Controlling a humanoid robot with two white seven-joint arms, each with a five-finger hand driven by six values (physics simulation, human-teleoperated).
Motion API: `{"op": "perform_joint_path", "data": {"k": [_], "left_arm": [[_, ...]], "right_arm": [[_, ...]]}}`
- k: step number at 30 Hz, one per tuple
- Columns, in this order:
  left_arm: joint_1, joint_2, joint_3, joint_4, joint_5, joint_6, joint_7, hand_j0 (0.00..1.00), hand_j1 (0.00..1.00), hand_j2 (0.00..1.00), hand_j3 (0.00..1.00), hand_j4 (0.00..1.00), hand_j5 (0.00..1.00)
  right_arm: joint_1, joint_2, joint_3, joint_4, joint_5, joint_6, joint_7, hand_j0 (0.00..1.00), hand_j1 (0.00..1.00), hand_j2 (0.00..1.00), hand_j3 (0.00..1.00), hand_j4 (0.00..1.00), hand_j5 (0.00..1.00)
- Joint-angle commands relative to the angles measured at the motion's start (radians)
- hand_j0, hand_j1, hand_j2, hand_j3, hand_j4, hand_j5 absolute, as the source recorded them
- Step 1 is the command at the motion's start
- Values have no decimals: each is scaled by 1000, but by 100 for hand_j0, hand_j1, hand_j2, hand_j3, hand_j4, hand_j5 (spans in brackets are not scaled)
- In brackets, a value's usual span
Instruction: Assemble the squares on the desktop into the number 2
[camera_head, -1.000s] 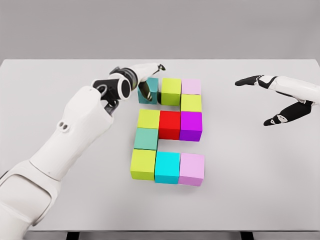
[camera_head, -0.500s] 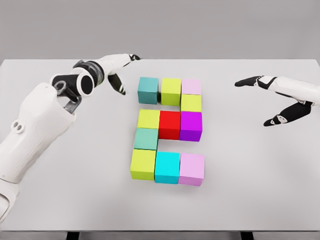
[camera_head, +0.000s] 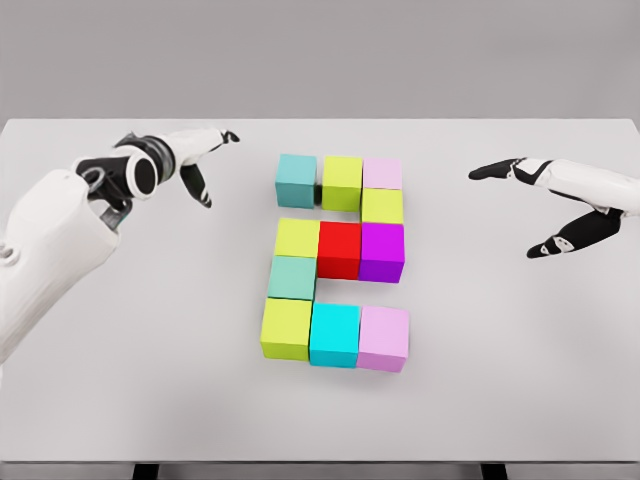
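- Eleven coloured cubes (camera_head: 339, 250) sit mid-worktop (camera_head: 520, 380), already forming a 2; nothing looks left to place.
- Left robot hand (camera_head: 195, 155) and right robot hand (camera_head: 535, 205) hover released, holding nothing.

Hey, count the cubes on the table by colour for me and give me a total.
Teal cubes: 2
Yellow-green cubes: 4
Pale pink cubes: 2
Red cube: 1
Purple cube: 1
Cyan cube: 1
Total: 11
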Motion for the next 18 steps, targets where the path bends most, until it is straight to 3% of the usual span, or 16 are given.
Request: {"op": "perform_joint_path", "data": {"k": [1,10,14,18], "left_arm": [[0,-1,-20,4,0,-6,0,100,100,100,100,100,100],[-12,-3,-53,7,-8,1,0,100,100,100,100,100,100],[-31,1,-130,7,-14,1,0,100,100,100,100,100,100],[-37,-4,-152,27,-14,-8,0,100,100,100,100,100,100]], "right_arm": [[0,-1,-1,-1,-8,3,0,100,100,100,100,100,100],[3,-4,-2,1,-7,3,0,100,100,100,100,100,100],[3,-2,-2,1,-8,3,0,100,100,100,100,100,100],[3,-2,-2,1,-8,3,0,100,100,100,100,100,100]]}}
